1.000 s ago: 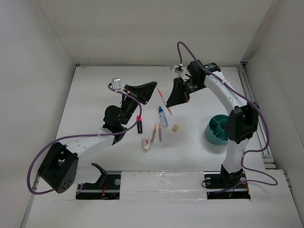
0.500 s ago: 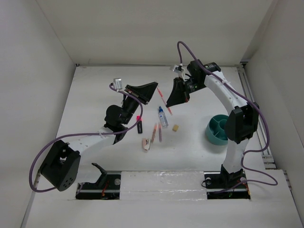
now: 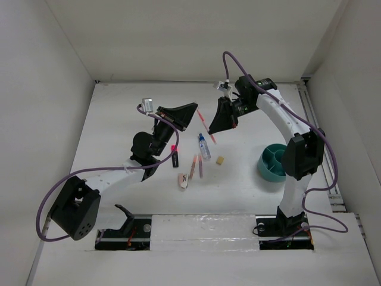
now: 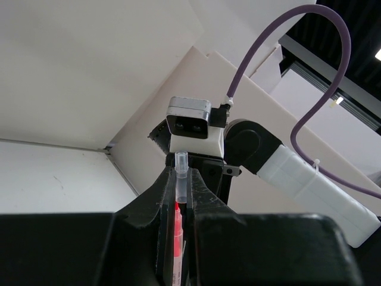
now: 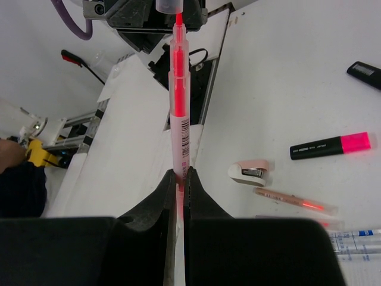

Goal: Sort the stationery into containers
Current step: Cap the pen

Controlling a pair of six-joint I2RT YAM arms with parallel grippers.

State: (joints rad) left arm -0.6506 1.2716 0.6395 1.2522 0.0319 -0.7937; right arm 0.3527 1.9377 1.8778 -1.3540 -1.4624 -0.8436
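A thin pink pen (image 3: 204, 123) hangs in the air between both grippers. My right gripper (image 3: 214, 129) is shut on the pen's barrel (image 5: 180, 101). My left gripper (image 3: 191, 108) is shut on its clear cap (image 4: 181, 179), with the red tip (image 4: 177, 229) showing between the fingers. On the table lie the pink-capped highlighter (image 3: 175, 156), the pinkish stapler (image 3: 184, 180), two thin pens (image 3: 193, 167), the clear blue-capped bottle (image 3: 204, 146) and the tan eraser (image 3: 220, 160). The teal organiser cup (image 3: 272, 162) stands at the right.
The right wrist view shows the stapler (image 5: 250, 171), the pink-capped highlighter (image 5: 330, 146), a pen (image 5: 294, 199) and a black highlighter end (image 5: 364, 74) at its right edge. White walls enclose the table on three sides.
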